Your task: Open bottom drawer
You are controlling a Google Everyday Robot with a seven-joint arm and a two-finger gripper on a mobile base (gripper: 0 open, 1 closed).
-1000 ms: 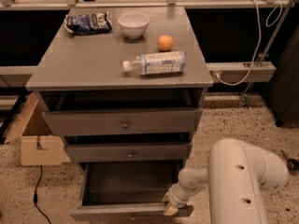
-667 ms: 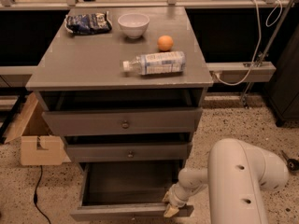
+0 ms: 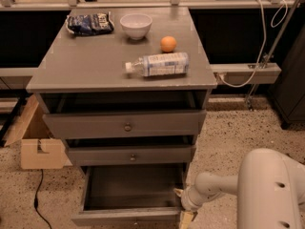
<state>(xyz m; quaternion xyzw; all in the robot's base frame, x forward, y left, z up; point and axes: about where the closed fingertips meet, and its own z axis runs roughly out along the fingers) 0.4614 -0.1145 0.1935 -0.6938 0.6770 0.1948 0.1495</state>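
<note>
Only the arm has shifted since a second ago, its gripper rising slightly and opening fully: drawers and tabletop items sit as they were. You have the grey cabinet point(image 3: 95, 66) filling the middle of the view, with its three drawers facing you. The white robot arm point(image 3: 271, 190) comes in from the lower right, reaching left toward the cabinet's base. The bottom drawer point(image 3: 133, 185) is pulled well out at floor level, dark grey inside showing, with its slim front along the lower edge of the view. Above it, the middle drawer point(image 3: 131, 155) and the top drawer point(image 3: 124, 125) each stand slightly out, a round knob at the centre of each. A cardboard box point(image 3: 40, 149) sits on the floor to the left of the cabinet. On top, a plastic bottle point(image 3: 159, 64) lies on its side near the front right, a dark snack bag point(image 3: 89, 23) is at back left, a white bowl point(image 3: 136, 25) is beside it, and an orange point(image 3: 168, 44) is just behind the bottle. The gripper point(image 3: 183, 206) is at the bottom drawer's right front corner; it stands fully open and grips nothing.
</note>
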